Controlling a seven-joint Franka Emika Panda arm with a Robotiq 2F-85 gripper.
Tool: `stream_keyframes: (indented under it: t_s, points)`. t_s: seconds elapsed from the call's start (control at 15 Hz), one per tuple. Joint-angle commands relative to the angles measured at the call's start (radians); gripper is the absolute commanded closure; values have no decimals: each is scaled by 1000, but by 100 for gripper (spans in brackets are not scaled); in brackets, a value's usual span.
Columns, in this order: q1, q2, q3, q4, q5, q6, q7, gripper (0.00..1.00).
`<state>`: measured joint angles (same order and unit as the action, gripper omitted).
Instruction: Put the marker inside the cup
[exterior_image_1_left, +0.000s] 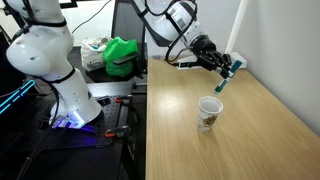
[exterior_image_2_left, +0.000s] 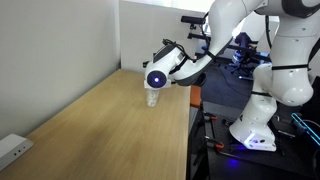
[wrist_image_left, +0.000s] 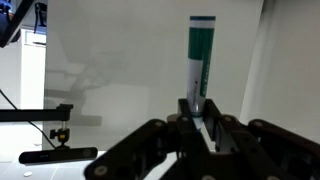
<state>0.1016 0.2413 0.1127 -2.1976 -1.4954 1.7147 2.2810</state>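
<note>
My gripper (exterior_image_1_left: 228, 68) is shut on the marker (exterior_image_1_left: 223, 80), a thin stick with a teal-green part, and holds it in the air above the wooden table. In the wrist view the marker (wrist_image_left: 200, 55) sticks out from between the jaws (wrist_image_left: 198, 118). The white paper cup (exterior_image_1_left: 209, 112) with a brownish pattern stands upright on the table, below and a little nearer than the gripper. In an exterior view the cup (exterior_image_2_left: 152, 96) is partly hidden behind the arm's wrist (exterior_image_2_left: 160, 76).
The wooden table (exterior_image_1_left: 250, 140) runs along a white wall. A white power strip (exterior_image_2_left: 12, 149) lies at one table end. My white robot base (exterior_image_1_left: 76, 113) and a green object (exterior_image_1_left: 122, 55) stand beside the table.
</note>
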Motion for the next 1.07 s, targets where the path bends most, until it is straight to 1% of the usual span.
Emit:
stream_keyframes:
  t_s: [0.0, 0.2, 1.0]
  points:
    - [0, 28, 1, 8, -34, 22, 44, 95]
    - [4, 59, 4, 18, -43, 12, 69, 95]
    - [15, 141, 14, 47, -8, -1, 140, 95]
